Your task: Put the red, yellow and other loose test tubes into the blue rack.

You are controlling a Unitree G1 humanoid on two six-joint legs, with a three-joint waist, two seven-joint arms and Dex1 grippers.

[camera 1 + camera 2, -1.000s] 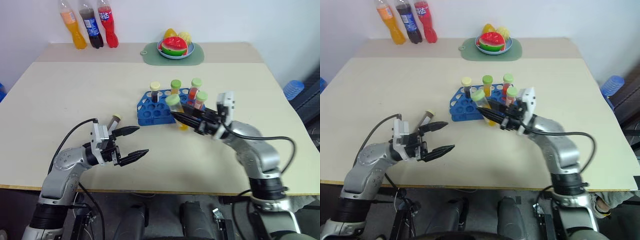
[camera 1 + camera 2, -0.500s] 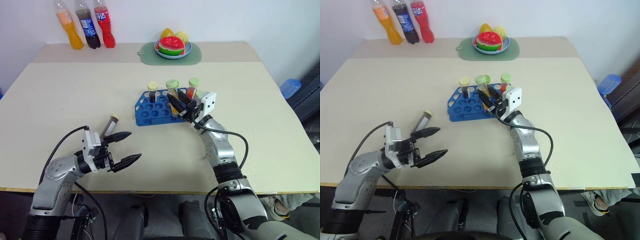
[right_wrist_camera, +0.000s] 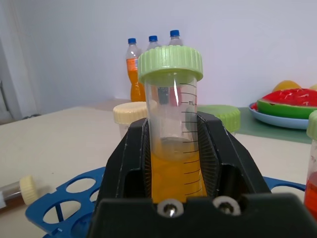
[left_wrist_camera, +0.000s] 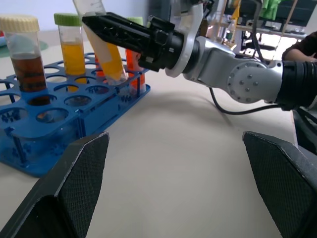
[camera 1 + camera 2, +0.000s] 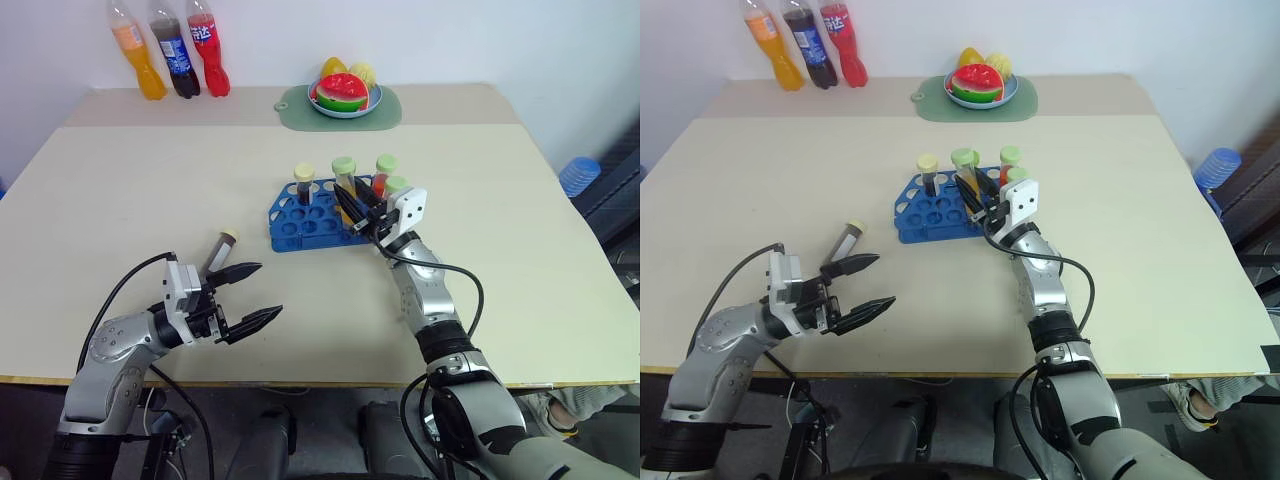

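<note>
Pincer on your right pinches the yellow tube tilted over the blue rack to seat it, while your left pincer, spread, waits beside the brown tube lying on the surface.

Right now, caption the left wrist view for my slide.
Right gripper holds a yellow tube tilted over the blue rack, where other tubes already stand; open left gripper in the foreground.
</note>
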